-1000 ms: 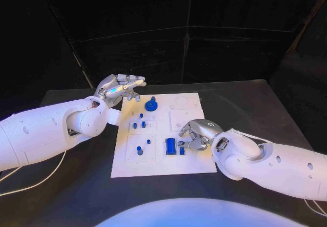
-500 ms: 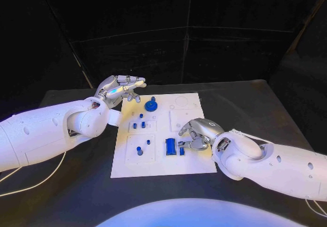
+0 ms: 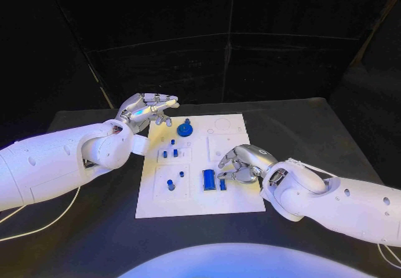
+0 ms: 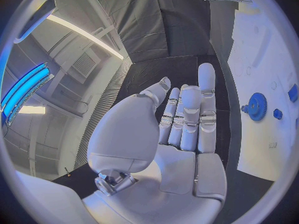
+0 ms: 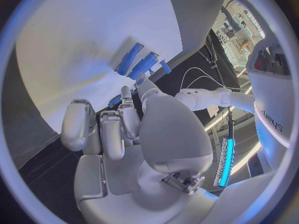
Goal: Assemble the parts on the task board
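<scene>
The white task board (image 3: 197, 200) lies mid-table. On it stand a blue gear (image 3: 185, 128) (image 4: 255, 106), several small blue pegs (image 3: 173, 141) and a long blue block (image 3: 209, 179) (image 5: 129, 58) with a slim blue piece (image 3: 222, 184) beside it. My right hand (image 3: 242, 165) (image 5: 134, 129) hovers low over the board's right side, fingers curled just beside the slim piece. A bit of blue shows between its thumb and fingers, and I cannot tell whether it grips a part. My left hand (image 3: 150, 108) (image 4: 181, 129) is raised off the board's far left corner, fingers straight, holding nothing.
The black table (image 3: 317, 127) surrounds the board with bare room on both sides. A white cable (image 3: 50, 217) trails under my left arm. Black curtains close off the back.
My right hand has stayed almost where it was, beside the slim blue piece. The left hand has stayed where it was.
</scene>
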